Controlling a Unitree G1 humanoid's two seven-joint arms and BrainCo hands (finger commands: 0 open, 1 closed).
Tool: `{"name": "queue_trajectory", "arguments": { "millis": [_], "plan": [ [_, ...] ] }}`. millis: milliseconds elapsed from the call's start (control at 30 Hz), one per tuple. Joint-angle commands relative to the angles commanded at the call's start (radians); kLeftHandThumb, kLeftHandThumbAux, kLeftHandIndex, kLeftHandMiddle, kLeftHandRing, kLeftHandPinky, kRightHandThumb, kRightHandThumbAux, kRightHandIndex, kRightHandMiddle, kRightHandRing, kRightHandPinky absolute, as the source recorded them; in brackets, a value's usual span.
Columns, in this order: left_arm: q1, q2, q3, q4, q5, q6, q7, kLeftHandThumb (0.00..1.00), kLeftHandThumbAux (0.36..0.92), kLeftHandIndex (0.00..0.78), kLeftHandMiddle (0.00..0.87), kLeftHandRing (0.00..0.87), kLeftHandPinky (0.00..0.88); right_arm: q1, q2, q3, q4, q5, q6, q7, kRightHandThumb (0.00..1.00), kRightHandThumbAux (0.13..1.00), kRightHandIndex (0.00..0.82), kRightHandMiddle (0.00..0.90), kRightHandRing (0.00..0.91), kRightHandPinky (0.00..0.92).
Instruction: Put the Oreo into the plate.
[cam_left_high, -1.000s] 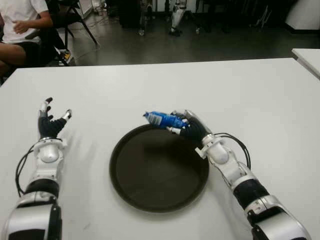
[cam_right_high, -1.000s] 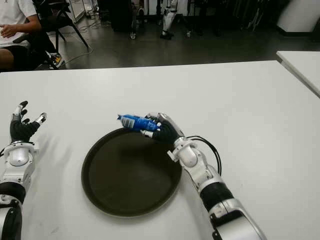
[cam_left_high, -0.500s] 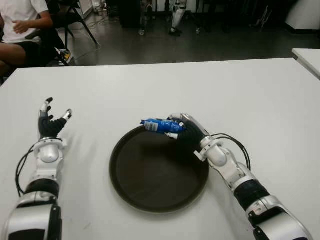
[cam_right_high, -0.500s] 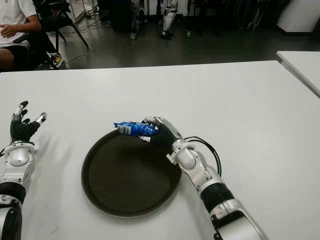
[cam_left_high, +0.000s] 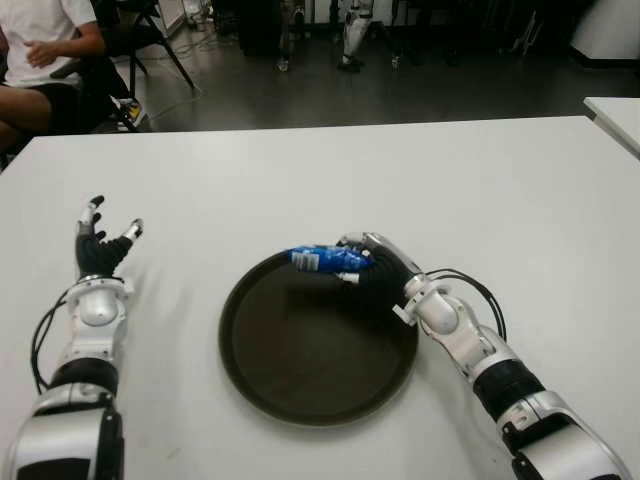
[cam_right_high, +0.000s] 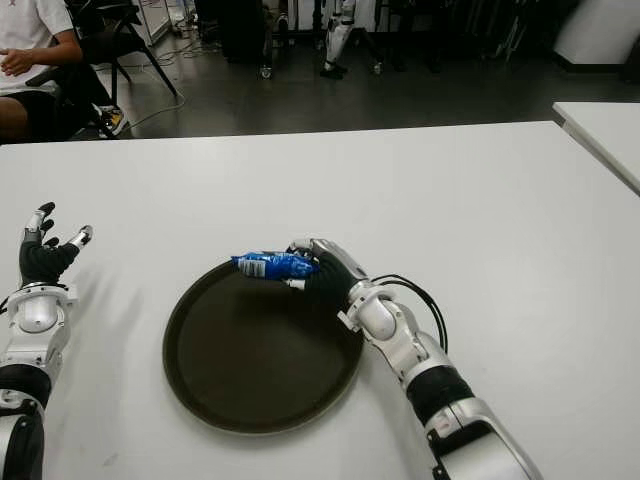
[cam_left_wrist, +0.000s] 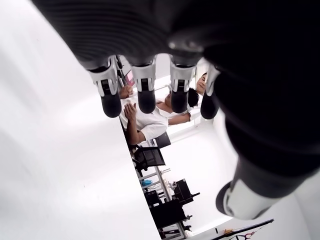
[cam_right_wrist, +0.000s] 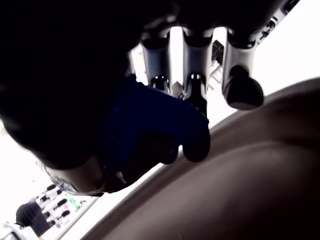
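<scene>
A blue Oreo packet (cam_left_high: 325, 259) is clamped in my right hand (cam_left_high: 372, 264), held just above the far rim of the round dark plate (cam_left_high: 300, 390). The packet sticks out to the left of the hand, over the plate's far edge. Up close in the right wrist view, the fingers (cam_right_wrist: 192, 95) curl around the blue packet (cam_right_wrist: 150, 120) with the plate (cam_right_wrist: 250, 190) right beneath. My left hand (cam_left_high: 100, 245) shows at the left of the white table (cam_left_high: 400, 170), well clear of the plate, its fingers (cam_left_wrist: 145, 90) spread and holding nothing.
A person (cam_left_high: 45, 50) sits beyond the table's far left corner, next to chairs. A second white table (cam_left_high: 615, 115) stands at the far right. A black cable (cam_left_high: 470, 285) loops off my right wrist.
My right hand has carried the Oreo packet down and toward the plate's far rim, and the packet now lies more level. The left hand has not moved.
</scene>
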Motion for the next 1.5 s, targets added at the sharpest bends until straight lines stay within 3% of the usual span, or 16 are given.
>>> {"name": "queue_trajectory", "arguments": {
  "millis": [467,633,1033,1267,1500],
  "plan": [
    [0.003,0.002,-0.006,-0.003,0.010,-0.015,0.008,0.000,0.729,0.004,0.000,0.000,0.000,0.027,-0.002,-0.020,-0.078,0.117,0.077,0.200,0.718,0.714,0.440,0.848,0.850,0.849],
    [0.001,0.004,-0.006,0.001,0.010,-0.017,0.003,0.000,0.744,0.001,0.000,0.000,0.000,0.039,-0.006,-0.028,-0.105,0.156,0.092,0.254,0.716,0.714,0.440,0.844,0.848,0.853],
    [0.003,0.003,-0.010,0.000,0.013,-0.014,0.003,0.000,0.730,0.002,0.000,0.000,0.000,0.091,-0.043,-0.030,-0.296,0.192,0.225,0.385,0.708,0.716,0.439,0.840,0.842,0.835],
    [-0.001,0.001,-0.008,0.001,0.011,-0.001,0.013,0.000,0.712,0.000,0.000,0.000,0.000,0.112,-0.043,-0.040,-0.326,0.213,0.212,0.389,0.708,0.716,0.441,0.830,0.831,0.828],
    [-0.002,0.002,-0.004,0.003,0.005,-0.006,0.006,0.000,0.736,0.005,0.000,0.000,0.000,0.116,-0.039,-0.045,-0.320,0.211,0.191,0.375,0.708,0.716,0.440,0.836,0.840,0.839]
  ]
}}
